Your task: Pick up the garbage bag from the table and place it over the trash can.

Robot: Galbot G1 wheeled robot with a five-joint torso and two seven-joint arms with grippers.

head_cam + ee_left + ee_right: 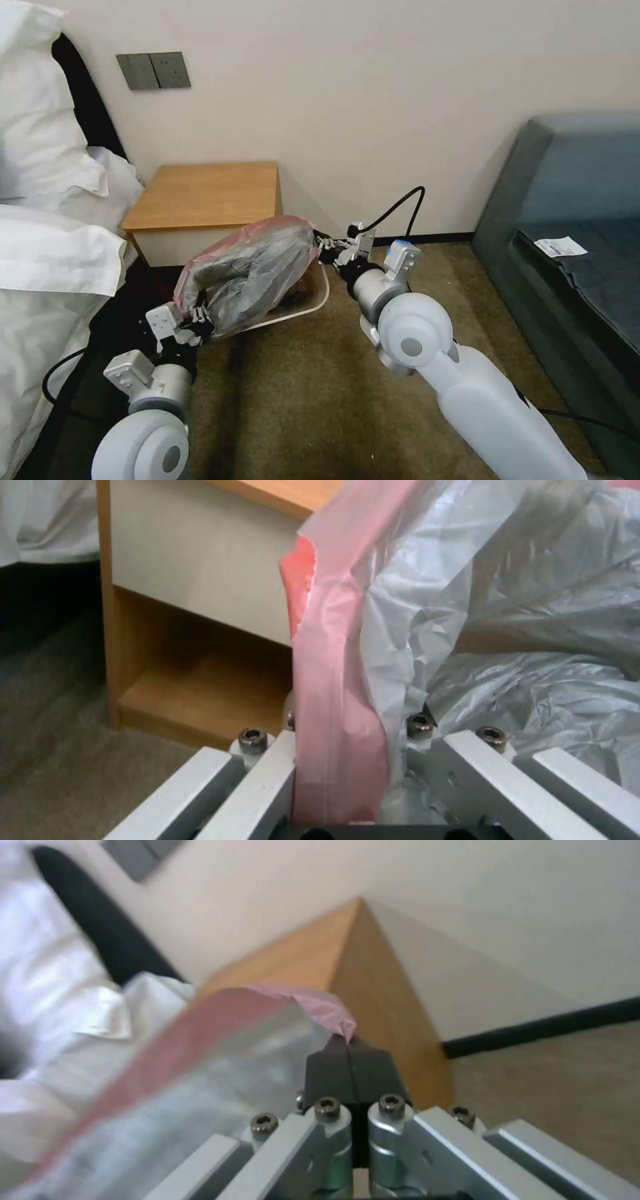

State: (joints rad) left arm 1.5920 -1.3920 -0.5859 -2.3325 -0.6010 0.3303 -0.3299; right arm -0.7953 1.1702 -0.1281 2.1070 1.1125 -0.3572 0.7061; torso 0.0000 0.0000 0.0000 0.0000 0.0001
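Nearest the robot, the left gripper (199,319) is clamped on the pink-red edge of the garbage bag (257,273), on the near left side of the trash can (319,303). In the left wrist view the pink band (337,720) runs straight down between the metal fingers (267,775) and is pinched there, with crinkled grey plastic bunched beside it.

The bag hangs stretched between the two grippers, above the trash can and covering most of it; only a curve of the can's pale rim shows on the carpet (300,387) below the bag's right side. Whether the bag touches the rim cannot be told.

On the far right side of the trash can, the right gripper (321,252) pinches the opposite edge of the bag. The right wrist view shows its dark pads (350,1072) pressed together with a bit of pink plastic caught at the tips.

Behind the trash can, against the wall, stands the table (207,193), its orange-brown top bare.
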